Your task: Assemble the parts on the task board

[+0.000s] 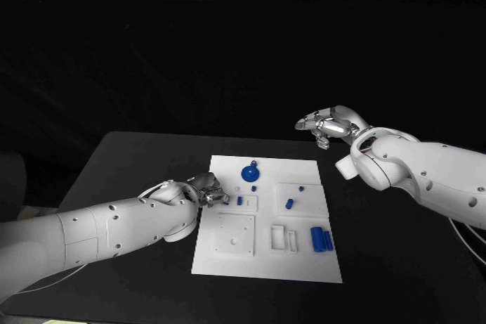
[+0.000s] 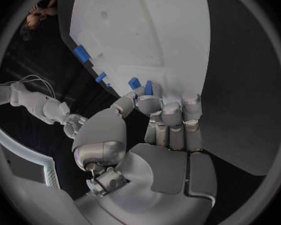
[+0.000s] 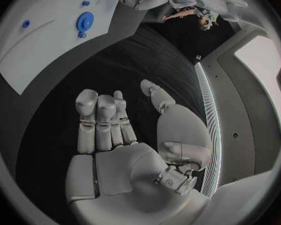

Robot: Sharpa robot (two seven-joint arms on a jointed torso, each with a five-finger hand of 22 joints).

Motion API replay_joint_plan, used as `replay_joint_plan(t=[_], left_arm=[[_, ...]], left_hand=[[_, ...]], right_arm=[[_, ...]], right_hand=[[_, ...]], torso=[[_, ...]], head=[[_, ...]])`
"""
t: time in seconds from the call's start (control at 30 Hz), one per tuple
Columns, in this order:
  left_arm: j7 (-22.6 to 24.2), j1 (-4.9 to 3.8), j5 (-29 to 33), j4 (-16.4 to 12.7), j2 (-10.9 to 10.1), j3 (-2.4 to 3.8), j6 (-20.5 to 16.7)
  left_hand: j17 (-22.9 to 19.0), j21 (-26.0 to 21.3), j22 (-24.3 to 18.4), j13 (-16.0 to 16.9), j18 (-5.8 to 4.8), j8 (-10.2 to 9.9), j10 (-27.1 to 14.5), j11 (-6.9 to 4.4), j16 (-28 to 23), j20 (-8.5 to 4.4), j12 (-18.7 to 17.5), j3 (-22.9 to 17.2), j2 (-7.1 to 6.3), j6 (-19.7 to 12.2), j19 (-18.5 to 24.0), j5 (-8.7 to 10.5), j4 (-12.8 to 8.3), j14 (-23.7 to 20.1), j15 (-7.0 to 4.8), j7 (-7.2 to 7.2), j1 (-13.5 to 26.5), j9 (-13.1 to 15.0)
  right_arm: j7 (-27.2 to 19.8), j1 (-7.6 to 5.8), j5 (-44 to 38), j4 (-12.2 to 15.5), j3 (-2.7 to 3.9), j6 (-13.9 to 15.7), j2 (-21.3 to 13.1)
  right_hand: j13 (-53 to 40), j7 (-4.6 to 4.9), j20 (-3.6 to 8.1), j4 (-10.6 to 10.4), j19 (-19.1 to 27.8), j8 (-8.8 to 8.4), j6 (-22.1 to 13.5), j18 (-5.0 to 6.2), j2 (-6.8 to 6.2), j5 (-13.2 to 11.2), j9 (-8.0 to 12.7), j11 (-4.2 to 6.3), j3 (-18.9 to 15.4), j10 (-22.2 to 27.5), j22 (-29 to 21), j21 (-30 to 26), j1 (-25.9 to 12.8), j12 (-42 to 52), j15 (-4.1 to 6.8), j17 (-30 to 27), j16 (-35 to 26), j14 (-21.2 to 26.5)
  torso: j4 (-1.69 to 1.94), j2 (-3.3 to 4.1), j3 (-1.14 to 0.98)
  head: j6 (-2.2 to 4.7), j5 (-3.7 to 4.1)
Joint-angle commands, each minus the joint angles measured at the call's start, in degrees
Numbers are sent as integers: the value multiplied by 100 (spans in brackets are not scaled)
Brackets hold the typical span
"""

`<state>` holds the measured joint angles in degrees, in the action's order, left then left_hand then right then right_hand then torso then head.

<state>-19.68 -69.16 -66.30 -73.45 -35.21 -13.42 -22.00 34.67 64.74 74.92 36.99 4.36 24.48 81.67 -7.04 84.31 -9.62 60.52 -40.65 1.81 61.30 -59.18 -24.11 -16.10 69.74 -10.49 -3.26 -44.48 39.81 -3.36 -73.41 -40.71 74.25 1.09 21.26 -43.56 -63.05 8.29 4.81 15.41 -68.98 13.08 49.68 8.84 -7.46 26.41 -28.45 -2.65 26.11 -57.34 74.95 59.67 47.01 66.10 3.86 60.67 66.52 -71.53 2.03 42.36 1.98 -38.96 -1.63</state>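
The white task board (image 1: 265,257) lies in the middle of the black table. My left hand (image 1: 208,190) sits at the board's left edge with its fingers curled in. Its thumb and a fingertip pinch a small blue part (image 2: 148,88), with another small blue part (image 2: 133,82) right beside it. A round blue disc (image 1: 250,173) lies near the board's far edge. Two blue cylinders (image 1: 321,239) rest at the near right. My right hand (image 1: 326,127) hangs in the air beyond the board's far right corner, with its fingers (image 3: 100,122) partly curled and nothing in it.
More small blue parts (image 1: 289,204) stand around the board's middle, beside white raised blocks (image 1: 284,238). Black table (image 1: 132,169) surrounds the board on all sides. From the right wrist view, the blue disc (image 3: 85,21) and the board (image 3: 47,50) lie far beyond the fingers.
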Motion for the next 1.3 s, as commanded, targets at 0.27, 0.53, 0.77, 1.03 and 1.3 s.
replay_joint_plan(t=[0.27, 0.53, 0.77, 1.03, 1.3], left_arm=[[-38, 53, -73, -11, 1, -33, -139], [-15, 53, -182, -30, -17, -33, -231], [-35, 53, -184, -19, -1, -33, -189], [-86, 53, -253, 40, 10, -33, -212], [-82, 54, -254, 38, 27, -33, -209]], left_hand=[[-12, 16, 63, -9, 92, 27, -122, -90, 9, -602, 35, -58, 25, 961, 4, 6, 67, 242, -288, 484, -72, -14], [-16, 18, 63, -14, 95, 34, -120, -92, 9, -604, 39, -63, 15, 965, -2, -3, 68, 249, -292, 486, -85, -15], [-18, 19, 62, -16, 96, 37, -119, -93, 9, -604, 41, -65, 14, 966, -4, -6, 70, 251, -293, 487, -89, -16], [-19, 20, 62, -17, 96, 38, -118, -93, 9, -605, 42, -66, 13, 967, -6, -7, 71, 253, -294, 488, -91, -16], [-21, 21, 62, -19, 97, 39, -118, -94, 9, -605, 42, -67, 14, 967, -7, -6, 73, 254, -294, 488, -94, -17]], right_arm=[[-53, 4, -22, -11, 2, -62, 9], [-49, 5, -22, 0, 2, -56, -7], [-47, 6, -22, -7, 2, -58, -4], [-48, 6, -22, -12, 2, -60, 7], [-49, 7, -22, -10, 2, -60, 9]], right_hand=[[8, 32, 46, -6, -2, 28, -1, 615, 16, 36, 8, 53, 12, -5, 74, -32, 48, 27, 32, -6, 0, -8], [11, 32, 47, -6, -2, 29, 0, 615, 16, 37, 8, 54, 12, -5, 74, -33, 50, 28, 33, -7, 1, -8], [13, 32, 47, -5, -2, 30, 1, 616, 14, 37, 9, 54, 12, -5, 75, -33, 50, 30, 33, -7, 1, -8], [14, 31, 47, -5, -3, 30, 1, 616, 13, 37, 9, 54, 11, -5, 75, -33, 50, 31, 33, -7, 1, -9], [16, 31, 47, -5, -3, 31, 2, 615, 14, 38, 10, 55, 12, -4, 75, -33, 50, 32, 34, -7, 1, -8]], torso=[[-1, 0, -3], [1, 4, -3], [-3, 1, -2], [4, 2, -7], [-4, 1, -4]], head=[[-4, 2], [-1, 8], [-15, 6], [-22, 5], [-23, 1]])
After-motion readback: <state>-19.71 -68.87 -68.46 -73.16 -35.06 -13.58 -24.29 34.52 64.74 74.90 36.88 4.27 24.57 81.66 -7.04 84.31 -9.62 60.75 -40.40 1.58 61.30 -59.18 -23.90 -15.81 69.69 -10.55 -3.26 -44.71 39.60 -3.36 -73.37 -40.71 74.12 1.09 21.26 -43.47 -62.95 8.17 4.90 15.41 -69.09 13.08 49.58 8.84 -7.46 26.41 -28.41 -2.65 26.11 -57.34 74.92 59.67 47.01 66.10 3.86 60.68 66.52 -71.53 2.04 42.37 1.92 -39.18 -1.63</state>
